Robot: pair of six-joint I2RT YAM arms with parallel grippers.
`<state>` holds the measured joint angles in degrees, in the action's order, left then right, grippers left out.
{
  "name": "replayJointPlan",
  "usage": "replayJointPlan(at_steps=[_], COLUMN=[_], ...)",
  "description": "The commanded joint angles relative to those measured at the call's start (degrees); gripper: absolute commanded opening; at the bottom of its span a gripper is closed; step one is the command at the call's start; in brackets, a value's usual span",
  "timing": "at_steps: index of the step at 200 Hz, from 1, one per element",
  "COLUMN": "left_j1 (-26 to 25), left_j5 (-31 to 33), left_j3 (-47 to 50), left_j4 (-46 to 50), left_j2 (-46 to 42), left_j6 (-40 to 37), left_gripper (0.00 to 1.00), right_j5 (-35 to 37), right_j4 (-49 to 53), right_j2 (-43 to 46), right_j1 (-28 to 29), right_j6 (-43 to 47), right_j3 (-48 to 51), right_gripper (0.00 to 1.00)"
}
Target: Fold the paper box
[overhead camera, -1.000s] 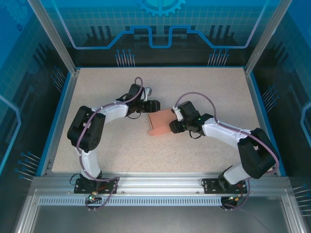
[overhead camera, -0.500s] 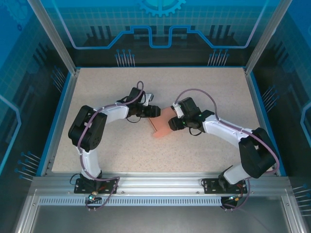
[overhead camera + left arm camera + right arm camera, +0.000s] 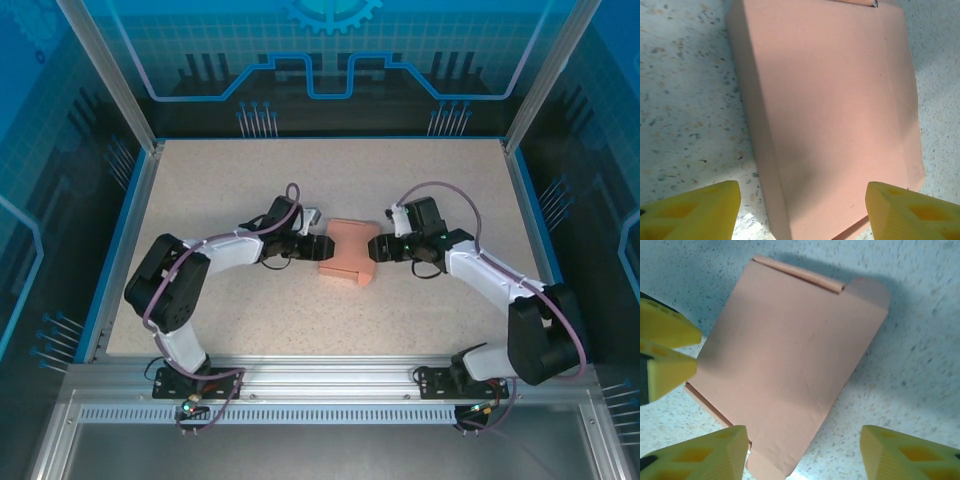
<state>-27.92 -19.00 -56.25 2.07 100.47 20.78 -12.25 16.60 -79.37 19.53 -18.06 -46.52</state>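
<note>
The salmon-pink paper box [image 3: 348, 251] lies flat on the speckled table between my two grippers. My left gripper [image 3: 319, 247] stands open at its left edge. In the left wrist view the box [image 3: 830, 110] shows a flat top and a low side wall, and its near end reaches in between the yellow fingertips [image 3: 695, 212] of the left gripper [image 3: 802, 215]. My right gripper [image 3: 379, 248] is open at the box's right edge. In the right wrist view the box [image 3: 790, 360] has a rounded tab at a far corner, and the right gripper [image 3: 802, 455] straddles its near corner without touching.
The left gripper's yellow fingers [image 3: 665, 355] show at the left of the right wrist view. A blue rim [image 3: 135, 240] and aluminium frame posts bound the table [image 3: 420, 180]. Bare speckled surface lies around the box on all sides.
The box lay askew under the right gripper; now it lies straighter. The right gripper has drawn back to the right, and the left gripper has come down to the box's left edge.
</note>
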Motion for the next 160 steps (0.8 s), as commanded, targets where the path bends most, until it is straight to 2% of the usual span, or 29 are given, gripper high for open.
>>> replayJointPlan(at_steps=[1, 70, 114, 132, 160], left_j1=[0.18, 0.18, 0.24, 0.33, 1.24], left_j5=[1.11, -0.16, 0.09, 0.2, 0.46], left_j3=[-3.15, -5.71, -5.89, -5.98, -5.16], left_j4=[-1.46, -2.85, -2.95, -2.89, -3.07], left_j2=[2.3, 7.74, 8.67, 9.37, 9.6], left_j6=[1.68, 3.56, 3.46, 3.5, 3.81], left_gripper=[0.67, 0.51, 0.45, 0.42, 0.37], right_j5=[-8.58, -17.26, -20.23, -21.1, -22.12], right_j4=[-5.37, -20.24, -26.88, -28.31, -30.71], right_j2=[-2.24, -12.8, -15.25, -16.27, -16.28], right_j1=[-1.07, -3.35, -5.18, -5.64, -5.91], right_j6=[-4.61, -12.37, -15.53, -16.19, -17.43], right_j3=[2.17, 4.12, 5.98, 6.42, 7.61], right_gripper=[0.67, 0.65, 0.59, 0.53, 0.32])
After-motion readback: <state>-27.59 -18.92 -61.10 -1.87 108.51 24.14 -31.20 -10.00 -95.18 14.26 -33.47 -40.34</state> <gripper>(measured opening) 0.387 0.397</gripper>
